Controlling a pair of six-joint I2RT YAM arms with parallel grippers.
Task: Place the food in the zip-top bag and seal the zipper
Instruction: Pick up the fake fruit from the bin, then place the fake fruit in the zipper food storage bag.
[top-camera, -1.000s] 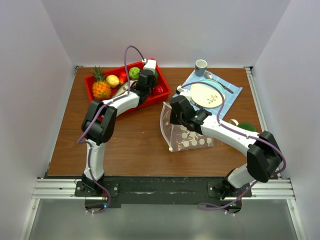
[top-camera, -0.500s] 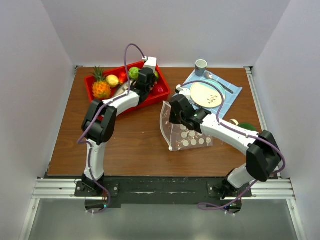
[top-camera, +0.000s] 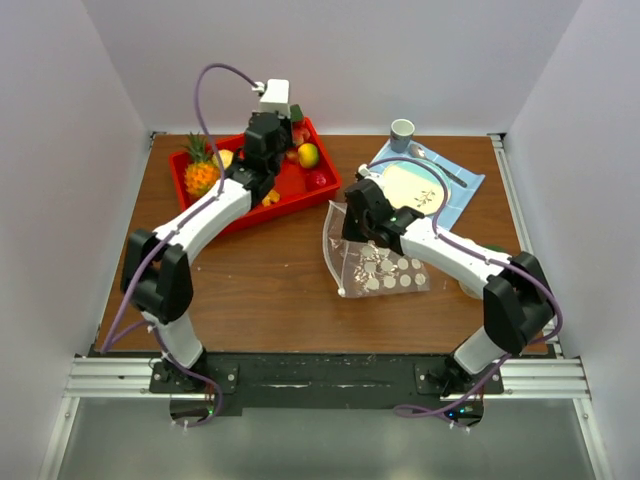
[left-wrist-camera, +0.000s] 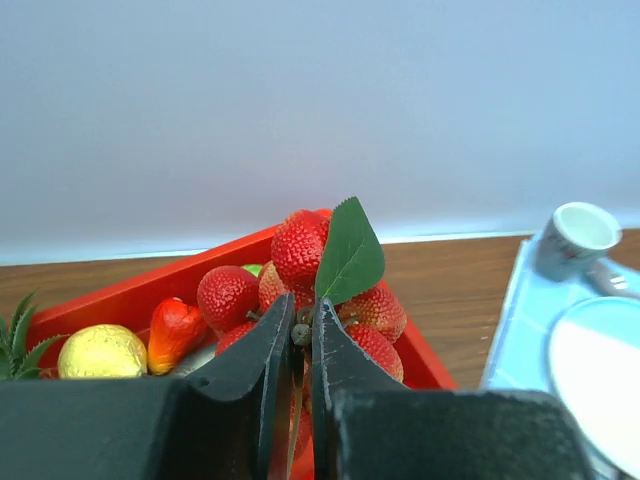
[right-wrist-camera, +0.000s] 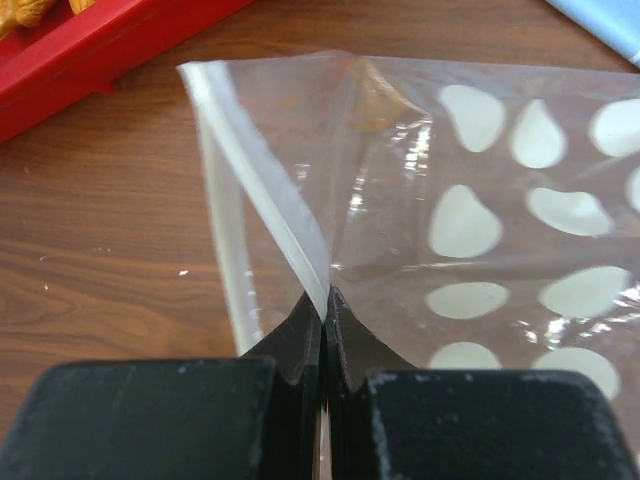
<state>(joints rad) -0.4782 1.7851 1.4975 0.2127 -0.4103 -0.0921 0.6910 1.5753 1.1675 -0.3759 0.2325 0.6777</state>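
While a strawberry bunch is gripped by its stem in the left gripper above the far-left red tray, the zip-top bag right of centre is pinched at its zipper by the right gripper, unfilled and unsealed.

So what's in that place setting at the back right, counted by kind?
Blue mat: 1
Plates: 2
Cup: 1
Metal utensil: 1
Total: 5
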